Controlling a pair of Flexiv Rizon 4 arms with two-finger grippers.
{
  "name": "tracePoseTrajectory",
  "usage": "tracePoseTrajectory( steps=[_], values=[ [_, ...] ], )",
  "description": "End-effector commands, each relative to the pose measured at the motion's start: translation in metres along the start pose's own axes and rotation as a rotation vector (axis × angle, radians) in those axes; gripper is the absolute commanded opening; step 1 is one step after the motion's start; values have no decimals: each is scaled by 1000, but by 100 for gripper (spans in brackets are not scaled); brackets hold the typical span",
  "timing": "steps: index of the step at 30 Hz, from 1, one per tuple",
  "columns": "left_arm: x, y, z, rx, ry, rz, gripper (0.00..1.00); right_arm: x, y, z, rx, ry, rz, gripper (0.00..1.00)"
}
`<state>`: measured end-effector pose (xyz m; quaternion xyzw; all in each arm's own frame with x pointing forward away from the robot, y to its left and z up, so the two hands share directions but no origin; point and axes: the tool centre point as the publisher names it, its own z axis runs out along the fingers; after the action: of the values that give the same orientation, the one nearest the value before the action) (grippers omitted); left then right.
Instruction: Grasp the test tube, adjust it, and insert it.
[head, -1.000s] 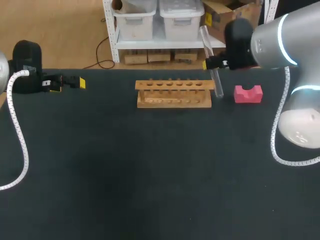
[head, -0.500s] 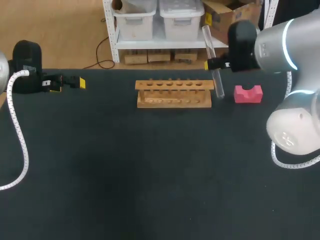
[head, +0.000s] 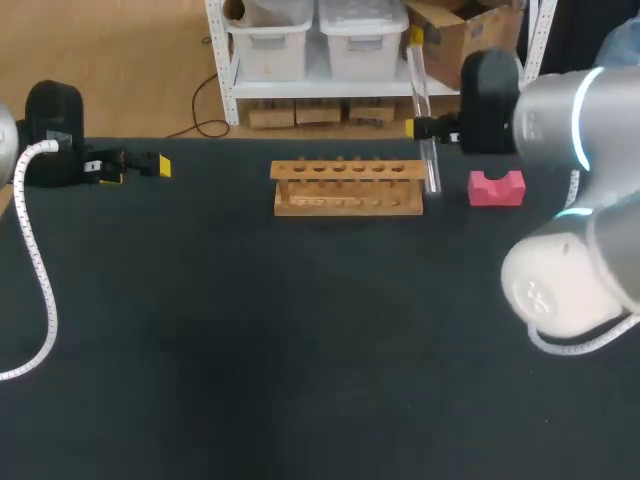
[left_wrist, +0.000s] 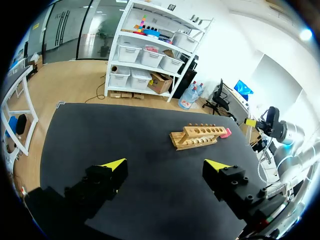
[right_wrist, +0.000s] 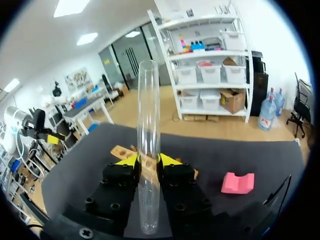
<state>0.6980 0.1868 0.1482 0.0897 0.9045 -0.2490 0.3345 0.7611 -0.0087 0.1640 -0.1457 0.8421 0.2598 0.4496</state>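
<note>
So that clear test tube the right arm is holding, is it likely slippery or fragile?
The test tube looks like smooth, thin clear glass, so it may slip between the yellow tips of the right tool and probably cracks if squeezed hard. It's long and gripped at one spot, so bumping the wooden rack could tilt it.
</note>
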Motion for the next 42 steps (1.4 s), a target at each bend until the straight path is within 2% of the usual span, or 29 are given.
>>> tracePoseTrajectory(
  steps=[1, 5, 12, 23, 36, 42],
  values=[
    [0, -1, 0, -2, 1, -1, 100, 1, -15, 2, -139, -190, -5, 0],
    [0, -1, 0, -2, 1, -1, 100, -6, -20, 0, -255, -186, -25, 0],
    [0, -1, 0, -2, 1, -1, 100, -20, -26, -1, -297, -160, -89, 0],
    [0, -1, 0, -2, 1, -1, 100, -34, -21, 8, -421, -145, -138, 0],
    [0, -1, 0, -2, 1, -1, 100, -42, -4, 12, -567, -227, -190, 0],
    [0, -1, 0, -2, 1, -1, 100, -46, 7, 12, -622, -298, -221, 0]
  ],
)
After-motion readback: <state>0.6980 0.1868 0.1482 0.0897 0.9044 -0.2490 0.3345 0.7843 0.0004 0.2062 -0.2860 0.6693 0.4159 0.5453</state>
